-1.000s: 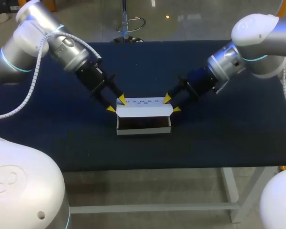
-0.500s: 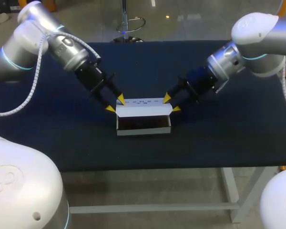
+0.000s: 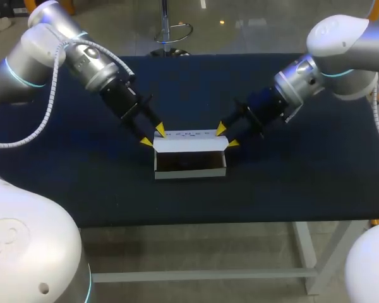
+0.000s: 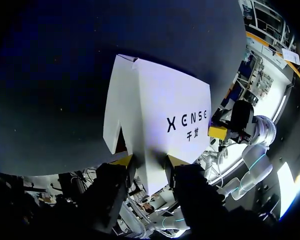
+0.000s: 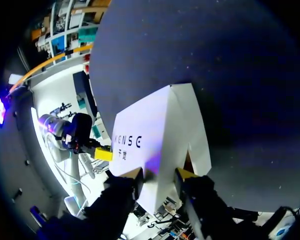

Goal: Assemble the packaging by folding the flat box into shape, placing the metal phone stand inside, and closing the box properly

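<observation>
White box (image 3: 189,166) sits mid-table on the dark blue table (image 3: 82,183), long side twd the robot. Its lid (image 3: 189,144) is up and tilted over the opening. The inside looks dark, so can't tell what's in it.

L arm comes in from the far left. Left gripper (image 3: 152,136) is at the lid's left end, fingers a narrow gap apart w/ the lid's end between them. In the left wrist view the white panel fills the gap and both yellow tips touch it, so it's clamped on the lid.

R arm comes in from the far right, mirrored. Right gripper (image 3: 227,136) is at the lid's right end, one tip at the far edge, the other nearer the front. In the right wrist view both tips press the white panel from 2 sides, also a narrow hold.

Each wrist view shows the other gripper's yellow tip at the lid's opposite end. Box base rests flat on the table, grippers well apart, one per end.
</observation>
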{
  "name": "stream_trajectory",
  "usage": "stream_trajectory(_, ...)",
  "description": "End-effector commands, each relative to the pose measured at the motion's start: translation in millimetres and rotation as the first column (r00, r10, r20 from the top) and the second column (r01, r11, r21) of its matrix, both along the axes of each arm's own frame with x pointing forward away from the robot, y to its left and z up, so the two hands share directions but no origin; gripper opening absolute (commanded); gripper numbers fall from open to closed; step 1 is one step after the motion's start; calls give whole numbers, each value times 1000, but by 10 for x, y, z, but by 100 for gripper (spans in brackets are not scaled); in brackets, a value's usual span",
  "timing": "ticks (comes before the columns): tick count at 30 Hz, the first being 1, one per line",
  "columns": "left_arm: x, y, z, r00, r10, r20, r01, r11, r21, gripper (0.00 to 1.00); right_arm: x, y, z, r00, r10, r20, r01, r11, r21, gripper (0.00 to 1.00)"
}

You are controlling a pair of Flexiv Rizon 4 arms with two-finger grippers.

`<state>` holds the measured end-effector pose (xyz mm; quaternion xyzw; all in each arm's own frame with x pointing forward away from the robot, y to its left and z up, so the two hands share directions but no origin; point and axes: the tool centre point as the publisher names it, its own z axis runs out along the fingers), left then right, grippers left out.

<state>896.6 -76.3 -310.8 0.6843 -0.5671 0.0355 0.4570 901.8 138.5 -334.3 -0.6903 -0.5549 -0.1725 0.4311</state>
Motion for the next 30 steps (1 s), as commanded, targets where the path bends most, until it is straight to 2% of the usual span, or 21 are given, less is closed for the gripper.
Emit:
stream_trajectory(1,60,-31,-13,1000,-13,-20,13,1000,-3,42,40,21,-6,1000,6,-8,-6,1000,7,45)
stream_trajectory(30,130,-55,76,997,-23,-75,24,1000,8,42,90,25,47,1000,-4,-20,4,1000,11,45)
